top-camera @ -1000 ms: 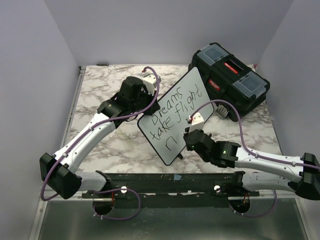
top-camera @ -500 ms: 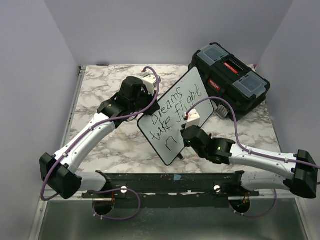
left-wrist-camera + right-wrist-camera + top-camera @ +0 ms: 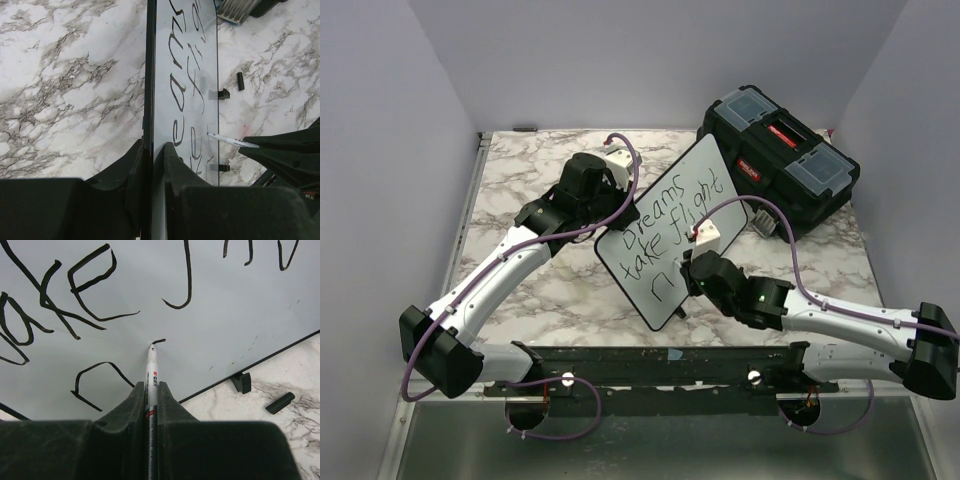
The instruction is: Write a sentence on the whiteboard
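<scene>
The whiteboard (image 3: 705, 160) stands tilted on its edge in the middle of the marble table. My left gripper (image 3: 152, 147) is shut on its black rim from the left side. The sentence (image 3: 675, 222) reads "Dreams take flight" in two black lines, with a few strokes of a third line (image 3: 663, 283) below. My right gripper (image 3: 151, 385) is shut on a white marker (image 3: 151, 365). The marker's tip touches the board at a short fresh stroke (image 3: 159, 341). In the left wrist view the marker (image 3: 232, 141) comes in from the right.
A black toolbox (image 3: 778, 160) stands at the back right, with a grey ribbed part (image 3: 767, 222) leaning at its front. The black marker cap (image 3: 280, 402) lies on the table by the board's lower edge, near a small black board foot (image 3: 242, 381).
My right gripper has moved slightly left with the marker onto the board. A new short stroke has appeared beside the first mark of the third line. The left arm has not moved.
</scene>
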Tool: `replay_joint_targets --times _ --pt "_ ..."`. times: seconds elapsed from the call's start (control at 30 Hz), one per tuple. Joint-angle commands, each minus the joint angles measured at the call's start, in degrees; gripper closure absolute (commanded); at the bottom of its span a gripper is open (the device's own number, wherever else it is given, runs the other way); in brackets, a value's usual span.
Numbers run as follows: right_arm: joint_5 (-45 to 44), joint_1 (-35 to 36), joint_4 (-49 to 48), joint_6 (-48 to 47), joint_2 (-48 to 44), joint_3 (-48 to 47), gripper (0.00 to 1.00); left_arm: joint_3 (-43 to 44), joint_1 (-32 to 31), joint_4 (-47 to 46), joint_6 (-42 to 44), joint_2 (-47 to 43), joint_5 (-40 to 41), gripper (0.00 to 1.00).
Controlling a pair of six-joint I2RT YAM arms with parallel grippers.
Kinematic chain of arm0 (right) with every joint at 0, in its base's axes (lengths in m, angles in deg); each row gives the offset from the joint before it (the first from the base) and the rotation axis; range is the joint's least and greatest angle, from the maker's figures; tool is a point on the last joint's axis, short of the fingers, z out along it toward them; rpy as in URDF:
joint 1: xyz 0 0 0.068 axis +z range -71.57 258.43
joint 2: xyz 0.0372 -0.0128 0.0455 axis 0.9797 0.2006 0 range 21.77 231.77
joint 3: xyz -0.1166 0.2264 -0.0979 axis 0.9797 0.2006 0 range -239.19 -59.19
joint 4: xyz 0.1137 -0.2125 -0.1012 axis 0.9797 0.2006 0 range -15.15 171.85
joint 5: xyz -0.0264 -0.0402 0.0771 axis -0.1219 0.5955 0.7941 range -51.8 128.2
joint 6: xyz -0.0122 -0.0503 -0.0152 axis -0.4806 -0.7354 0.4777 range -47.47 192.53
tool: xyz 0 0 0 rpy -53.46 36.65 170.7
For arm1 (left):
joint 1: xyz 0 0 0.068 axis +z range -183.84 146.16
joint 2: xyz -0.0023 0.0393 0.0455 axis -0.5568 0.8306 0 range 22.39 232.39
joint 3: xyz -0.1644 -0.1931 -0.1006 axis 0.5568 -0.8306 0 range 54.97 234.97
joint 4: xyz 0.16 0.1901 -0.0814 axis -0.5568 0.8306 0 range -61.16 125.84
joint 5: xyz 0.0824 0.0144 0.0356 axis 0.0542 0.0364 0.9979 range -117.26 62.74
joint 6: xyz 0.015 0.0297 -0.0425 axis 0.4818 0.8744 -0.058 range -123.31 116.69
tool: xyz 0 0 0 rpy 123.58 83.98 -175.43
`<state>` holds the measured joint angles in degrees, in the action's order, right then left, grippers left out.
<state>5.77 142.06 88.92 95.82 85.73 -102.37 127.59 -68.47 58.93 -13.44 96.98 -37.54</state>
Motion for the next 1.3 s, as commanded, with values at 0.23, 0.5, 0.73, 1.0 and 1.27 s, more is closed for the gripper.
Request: replay_joint_targets --times 0.23,0.5,0.73,1.0,1.27 --pt "6.5 0.0 -2.1 3.8 -0.8 3.7 0.99 -2.9 -1.0 10.3 5.3 2.7 5.5 1.0" --pt "5.5 0.1 -0.9 5.1 -0.7 4.9 0.99 -2.9 -1.1 10.2 5.3 2.6 5.5 1.0" --pt "3.4 0.0 1.0 6.0 -0.5 5.1 0.99 -2.9 -1.1 10.3 5.3 2.7 5.5 1.0" --pt "0.4 0.0 2.7 5.9 0.2 3.8 0.99 -2.9 -1.0 10.3 5.3 2.6 5.5 1.0" --pt "-2.0 0.0 3.2 3.8 1.8 0.3 0.99 -2.9 -1.0 10.3 5.3 2.3 5.4 1.0"
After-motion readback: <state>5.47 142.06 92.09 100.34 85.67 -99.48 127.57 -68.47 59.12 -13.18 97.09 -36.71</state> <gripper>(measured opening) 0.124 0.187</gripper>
